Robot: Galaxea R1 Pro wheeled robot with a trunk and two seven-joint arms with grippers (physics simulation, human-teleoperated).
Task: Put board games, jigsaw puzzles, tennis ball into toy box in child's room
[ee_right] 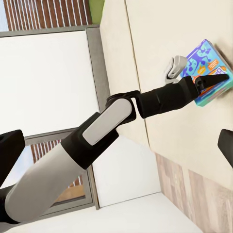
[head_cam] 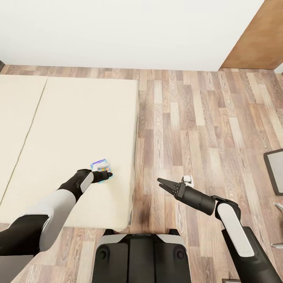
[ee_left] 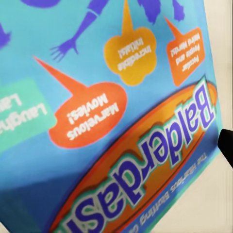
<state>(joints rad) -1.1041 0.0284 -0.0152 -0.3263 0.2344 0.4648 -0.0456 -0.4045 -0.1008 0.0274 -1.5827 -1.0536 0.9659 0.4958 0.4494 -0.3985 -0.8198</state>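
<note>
Bed [head_cam: 74,129], near edge: robot's left gripper [head_cam: 105,175] reaches a blue board game [head_cam: 100,166], fingers either side of it, grip not confirmed. Right gripper [head_cam: 164,184] waits over floor w/ fingers spread. Next, probably: clamp, lift, carry to toy box.

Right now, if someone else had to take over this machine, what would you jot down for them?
Left claw: reached over the bed, at the blue Balderdash board game near the mattress edge. One finger lies across the box top; whether it actually grips the box cannot be told.
Right claw: open, empty, held over the wood floor beside the bed.
Done: nothing that can be confirmed from here.
Left: secure this game, carry it to the toy box, then collect the other toys.
</note>
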